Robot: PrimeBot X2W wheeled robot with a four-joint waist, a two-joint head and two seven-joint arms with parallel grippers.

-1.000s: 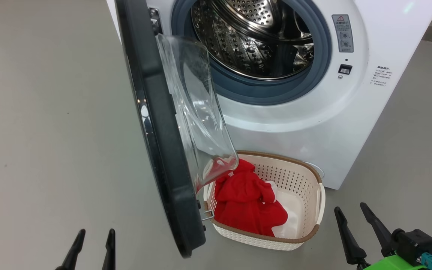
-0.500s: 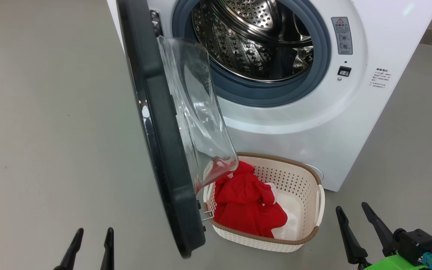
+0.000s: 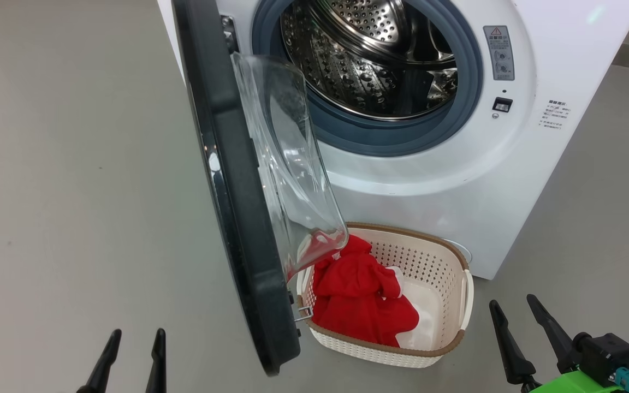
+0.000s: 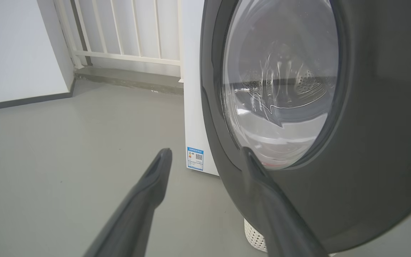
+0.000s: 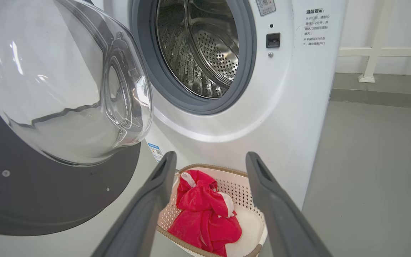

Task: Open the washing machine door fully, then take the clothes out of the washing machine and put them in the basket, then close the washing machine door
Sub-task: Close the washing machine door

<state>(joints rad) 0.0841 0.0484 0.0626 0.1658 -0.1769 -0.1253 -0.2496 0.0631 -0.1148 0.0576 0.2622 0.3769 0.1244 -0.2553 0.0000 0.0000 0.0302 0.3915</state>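
Observation:
The white washing machine (image 3: 445, 180) (image 5: 298, 107) stands ahead with its steel drum bare. Its door (image 3: 238, 218) (image 4: 369, 142) (image 5: 48, 192) hangs wide open toward me, black rim edge-on, glass bowl bulging over the basket. The cream basket (image 3: 459, 284) (image 5: 248, 185) sits on the floor in front of the machine, holding the red clothes (image 3: 358, 295) (image 5: 202, 217) with a bit of white cloth. My left gripper (image 3: 129, 355) (image 4: 205, 157) is open, low, left of the door's outer face. My right gripper (image 3: 516, 311) (image 5: 209, 160) is open, right of the basket, holding nothing.
Grey floor (image 3: 63, 191) spreads wide to the left of the door and to the right of the machine. A white railing (image 4: 127, 35) and wall stand behind the machine. The door's lower edge overhangs the basket's left rim.
The head view has shifted slightly, so the whole picture sits a little lower. Door, basket, clothes and both grippers hold their places.

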